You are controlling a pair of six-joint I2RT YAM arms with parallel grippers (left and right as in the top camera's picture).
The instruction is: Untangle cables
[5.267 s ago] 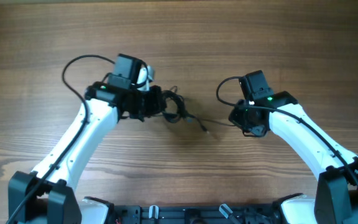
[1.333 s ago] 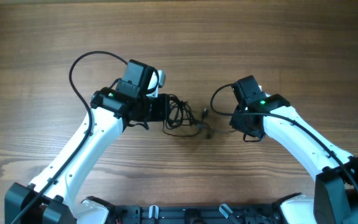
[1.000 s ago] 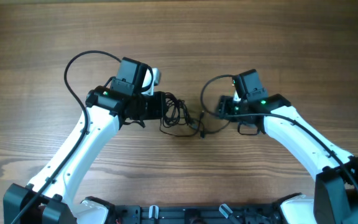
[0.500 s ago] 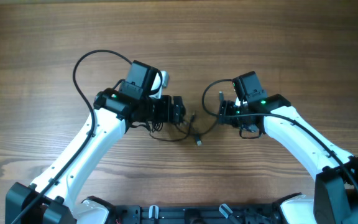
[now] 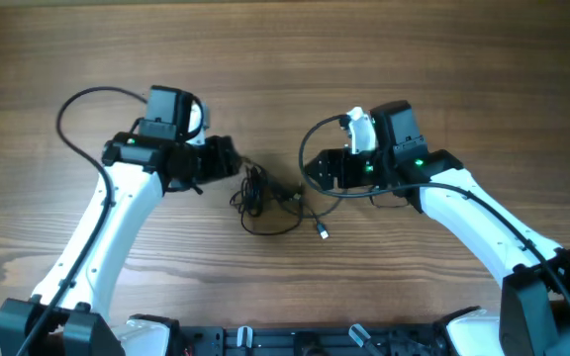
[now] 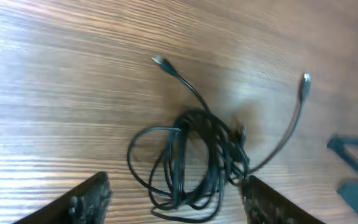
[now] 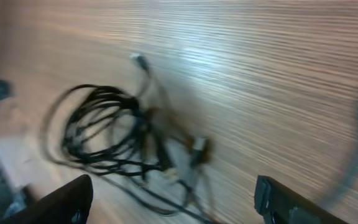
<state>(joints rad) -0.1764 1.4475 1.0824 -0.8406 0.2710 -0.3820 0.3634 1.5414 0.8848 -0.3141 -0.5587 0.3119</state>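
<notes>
Wooden table (image 5: 285, 49), both arms reaching in toward the middle from the near corners.

Left arm (image 5: 117, 222): runs up from the bottom-left, bends at the elbow, wrist turned right. Its thick black wire (image 5: 72, 104) loops out to the left.

Right arm (image 5: 478, 218): mirror pose, coming up from the bottom-right, wrist turned left and sitting near the tangle. Its own wire (image 5: 307, 148) arcs over the gripper.

Left gripper (image 5: 228, 158): jaws spread wide. In the left wrist view the fingers (image 6: 92, 196) sit far apart at the bottom edge, with the tangle on the table ahead of them, apart from both pads.

Right gripper (image 5: 313, 173): jaws also spread. The right wrist view is motion-blurred, but both fingers (image 7: 61, 202) show well apart.

Cables (image 5: 257, 196): thin black cords bunched in loose overlapping loops, flat on the table between the two grippers. One strand runs toward the right gripper; can't tell if it touches.

Plug ends: one silvery tip (image 5: 322, 234) lies down-right of the bunch. Two more (image 6: 159, 61) stick out on free strands.
</notes>
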